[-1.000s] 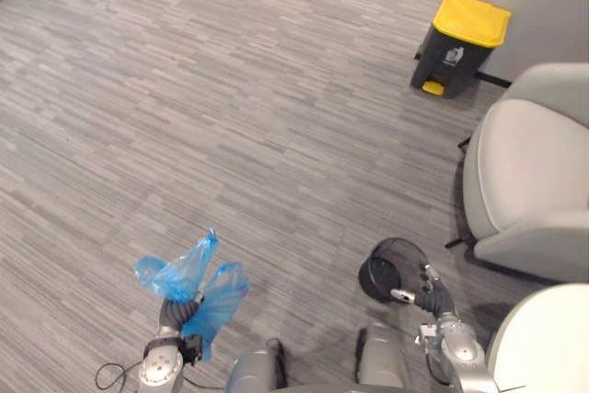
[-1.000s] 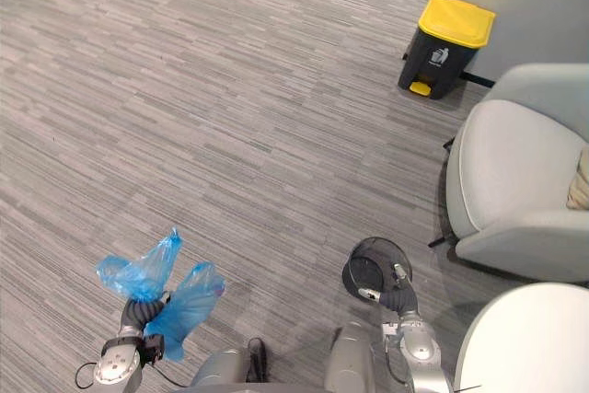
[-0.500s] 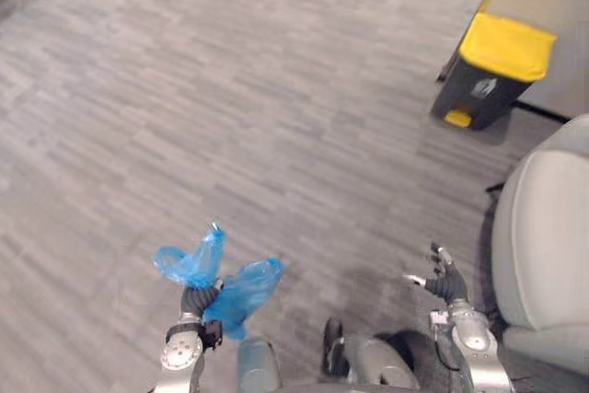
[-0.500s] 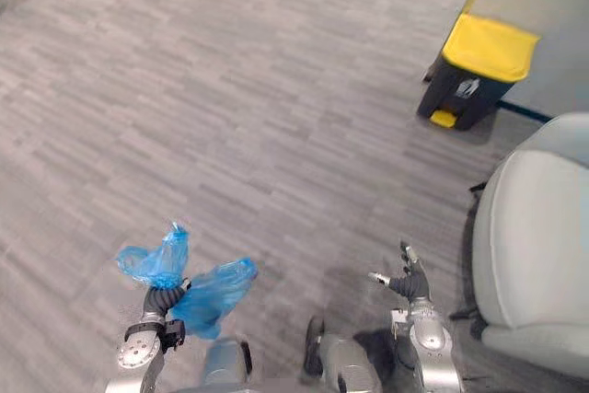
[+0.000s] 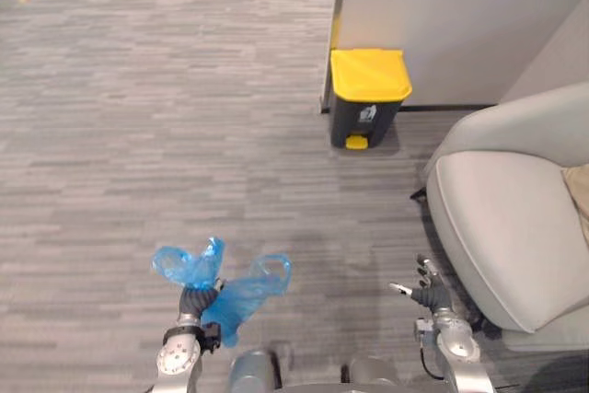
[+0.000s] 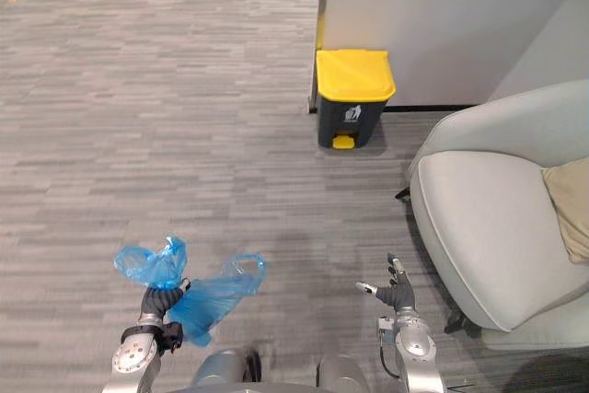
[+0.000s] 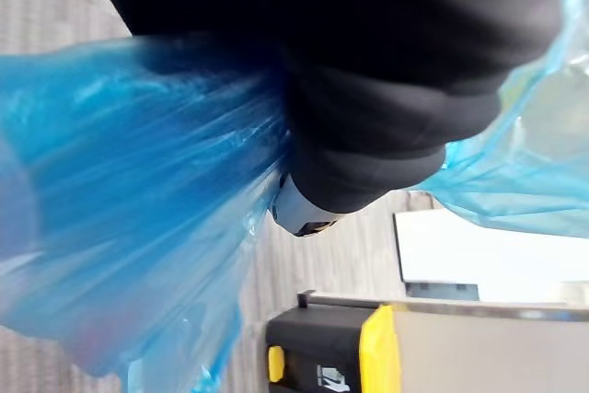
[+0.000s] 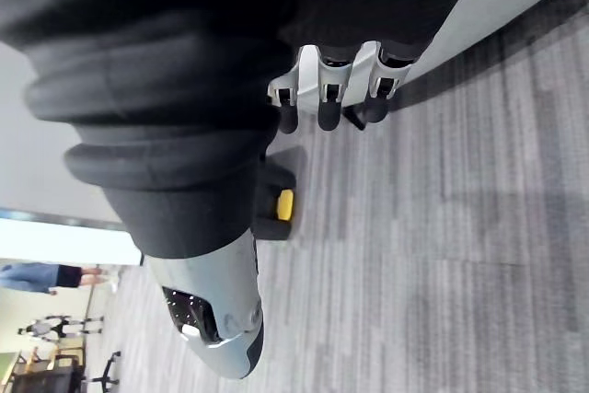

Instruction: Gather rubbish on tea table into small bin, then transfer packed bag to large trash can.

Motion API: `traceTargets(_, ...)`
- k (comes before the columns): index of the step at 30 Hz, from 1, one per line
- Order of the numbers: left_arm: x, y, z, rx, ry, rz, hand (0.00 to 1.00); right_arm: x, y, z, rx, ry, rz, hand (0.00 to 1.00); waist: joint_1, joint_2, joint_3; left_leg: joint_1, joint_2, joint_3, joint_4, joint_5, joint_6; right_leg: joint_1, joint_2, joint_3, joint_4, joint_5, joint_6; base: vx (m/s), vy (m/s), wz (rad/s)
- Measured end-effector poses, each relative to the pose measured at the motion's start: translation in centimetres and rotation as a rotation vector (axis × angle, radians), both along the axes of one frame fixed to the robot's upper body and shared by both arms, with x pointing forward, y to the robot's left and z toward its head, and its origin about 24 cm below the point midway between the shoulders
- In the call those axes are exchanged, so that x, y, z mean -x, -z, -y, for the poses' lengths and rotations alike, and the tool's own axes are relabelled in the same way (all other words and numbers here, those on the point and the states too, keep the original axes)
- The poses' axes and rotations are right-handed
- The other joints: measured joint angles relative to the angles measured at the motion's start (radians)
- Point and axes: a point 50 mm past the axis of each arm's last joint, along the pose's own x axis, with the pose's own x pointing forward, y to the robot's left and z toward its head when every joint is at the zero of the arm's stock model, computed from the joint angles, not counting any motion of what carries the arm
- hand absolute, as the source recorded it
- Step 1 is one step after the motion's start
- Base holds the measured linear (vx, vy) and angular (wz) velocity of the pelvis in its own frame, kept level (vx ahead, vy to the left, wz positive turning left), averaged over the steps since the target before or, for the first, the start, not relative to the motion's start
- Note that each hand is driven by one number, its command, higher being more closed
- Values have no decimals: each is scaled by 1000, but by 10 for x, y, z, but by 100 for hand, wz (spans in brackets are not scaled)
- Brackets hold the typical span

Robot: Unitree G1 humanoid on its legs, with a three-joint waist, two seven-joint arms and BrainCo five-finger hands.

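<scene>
Left eye view: grey carpet (image 5: 138,135), yellow-lidded bin (image 5: 368,98) against wall (image 5: 442,16); left hand (image 5: 194,301) clutches blue bag (image 5: 244,292), right hand (image 5: 426,294) relaxed.

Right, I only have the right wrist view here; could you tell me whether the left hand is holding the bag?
Observer: Yes, the left hand is shut on the blue bag, which hangs off the floor.
Operator: Thank you. Where is the large bin?
Observer: The bin stands straight ahead by the wall, with its yellow lid down.
Operator: And what is the pale shape near my hand?
Observer: It is an armchair, just to the right of the right hand.
</scene>
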Motion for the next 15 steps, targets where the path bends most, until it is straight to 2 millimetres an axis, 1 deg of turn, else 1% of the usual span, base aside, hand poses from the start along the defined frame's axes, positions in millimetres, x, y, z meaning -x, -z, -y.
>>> traceTargets(1, -4, -2, 0, -3, 0, 13, 100, -1, 0, -2, 6, -16, 0, 0, 0, 0, 0, 46, 3, 7, -43, -1, -1, -49, 1, -41, -78, -3, -11, 370, 21, -15)
traceTargets(2, -7, -5, -3, -13, 1, 23, 100, -2, -1, -2, 11, -18, 2, 0, -1, 0, 0, 72, 6, 9, -79, 0, -2, -96, 3, -67, -207, 11, -26, 571, -28, 10)
traceTargets(3, -11, -5, -4, -14, 0, 28, 100, -3, 3, 1, 15, -16, -17, 0, -18, -1, 1, 98, 8, 2, -109, 0, -2, -122, 7, -78, -406, 78, -38, 493, -61, 31)
traceTargets(4, -13, -5, -4, -15, 0, 29, 100, -4, 5, 2, 17, -12, -30, 0, -25, -3, -1, 116, 7, -5, -121, -5, -20, -123, 15, -77, -526, 149, -41, 515, -87, 49)
traceTargets(5, -11, -2, -5, -13, -2, 12, 100, -1, 8, 6, 23, -5, -51, 0, -35, -3, -1, 146, 13, -26, -118, -25, -54, -110, 22, -73, -596, 312, -64, 589, -134, 47)
traceTargets(6, -9, 5, -2, 2, -11, -16, 100, 1, 11, 12, 39, -1, -79, 0, -45, 27, 3, 166, 43, -50, -92, -40, -79, -92, 39, -85, -557, 349, -96, 580, -124, 34)
traceTargets(7, -8, 6, -3, 1, -12, -20, 100, 0, 10, 12, 40, -4, -81, 0, -43, 33, 9, 159, 54, -55, -60, -32, -93, -90, 41, -92, -534, 331, -108, 676, -191, 19)
traceTargets(8, -7, 6, -3, 5, -20, -24, 100, -2, 9, 12, 41, -10, -76, 0, -42, 34, 19, 121, 62, -66, 55, -5, -119, -77, 37, -104, -496, 277, -117, 416, -150, 8)
traceTargets(9, -6, 7, -1, 18, -31, -24, 100, -1, 9, 13, 45, -11, -79, 0, -41, 41, 27, 82, 75, -78, 182, 33, -113, -49, 51, -112, -486, 248, -127, 631, -245, -5)
traceTargets(10, -1, 12, 6, 58, -56, -30, 100, -2, 2, 15, 62, -18, -53, 0, -15, 65, 52, -46, 149, -103, 524, 195, -93, 68, 86, -111, -533, 213, -153, 519, -162, -20)
traceTargets(11, 0, 12, 8, 60, -51, -33, 100, -3, 0, 14, 61, -20, -42, 0, -7, 68, 54, -82, 168, -103, 616, 180, -92, 107, 95, -108, -556, 199, -159, 597, -162, -35)
traceTargets(12, 0, 12, 11, 63, -38, -35, 100, -5, -3, 12, 60, -17, -25, 0, 3, 78, 57, -139, 184, -105, 714, 140, -80, 164, 111, -100, -589, 191, -169, 448, -96, -30)
traceTargets(13, -1, 12, 12, 64, -30, -33, 100, -6, -5, 10, 54, -18, -9, 0, 10, 57, 66, -220, 179, -96, 756, 92, -63, 230, 111, -88, -634, 175, -173, 422, -98, -31)
traceTargets(14, -1, 12, 12, 63, -27, -33, 100, -7, -6, 8, 51, -20, 0, 0, 18, 47, 68, -248, 172, -83, 736, 80, -46, 252, 106, -75, -652, 169, -172, 390, -56, -37)
traceTargets(15, -3, 12, 13, 61, -21, -30, 100, -10, -8, 7, 49, -22, 10, 0, 32, 42, 70, -290, 158, -55, 669, 60, -31, 285, 103, -54, -678, 161, -169, 375, 17, -48)
